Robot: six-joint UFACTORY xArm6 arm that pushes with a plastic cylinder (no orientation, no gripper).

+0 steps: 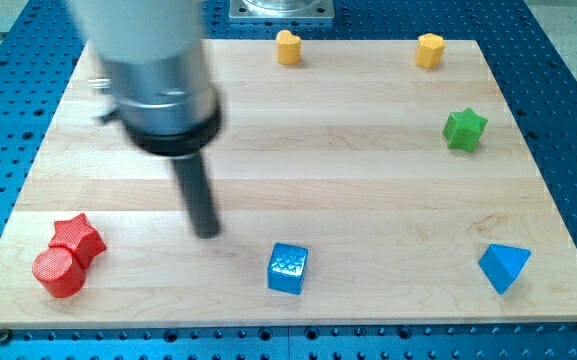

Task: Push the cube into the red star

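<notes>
A blue cube (288,268) sits near the view's bottom, at the middle of the wooden board (368,130). A red star (78,238) lies at the bottom left, touching a red cylinder (59,272) just below it. My tip (207,234) rests on the board between them, about a cube's width up and to the left of the blue cube, and well to the right of the red star. It touches neither.
A blue triangular block (504,267) sits at the bottom right. A green star (464,129) is at the right. A yellow-orange heart-like block (288,47) and a yellow-orange hexagonal block (429,49) stand along the top edge. The arm's grey body (153,70) looms at upper left.
</notes>
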